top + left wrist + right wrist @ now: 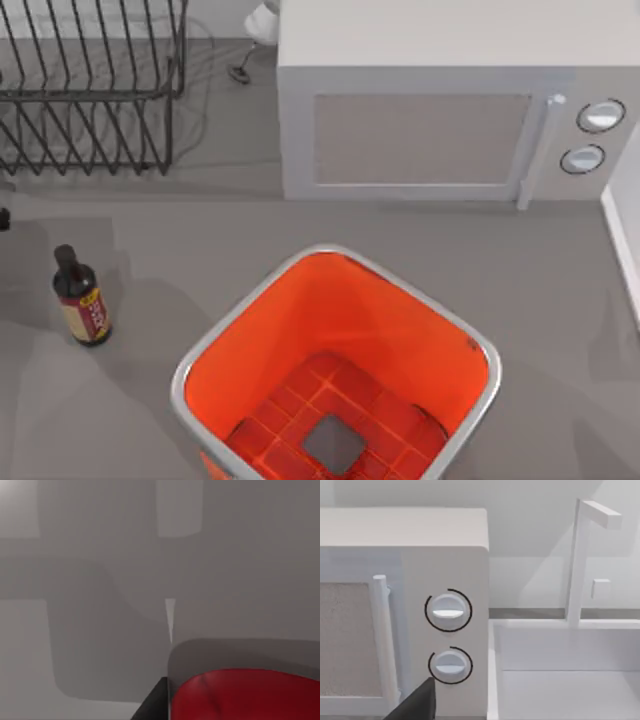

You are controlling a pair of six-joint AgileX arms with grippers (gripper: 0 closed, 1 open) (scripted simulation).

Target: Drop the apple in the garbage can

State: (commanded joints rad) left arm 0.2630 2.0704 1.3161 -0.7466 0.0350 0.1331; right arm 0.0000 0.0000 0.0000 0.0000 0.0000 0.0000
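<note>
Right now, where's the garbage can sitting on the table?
In the top view, the garbage can stands at the table's near edge, slightly right of centre, in front of the microwave, with the brown bottle off to its left.

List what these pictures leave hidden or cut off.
- Apple: left wrist view, cut off by the frame edge; whether it is gripped cannot be told.
- Garbage can: top view, near side cut off by the bottom edge.
- Rack: top view, cut off at the top and left edges.
- Bottle: top view, label too small to read.

Microwave (420, 125), dish rack (90, 90), bottle (82, 300).
</note>
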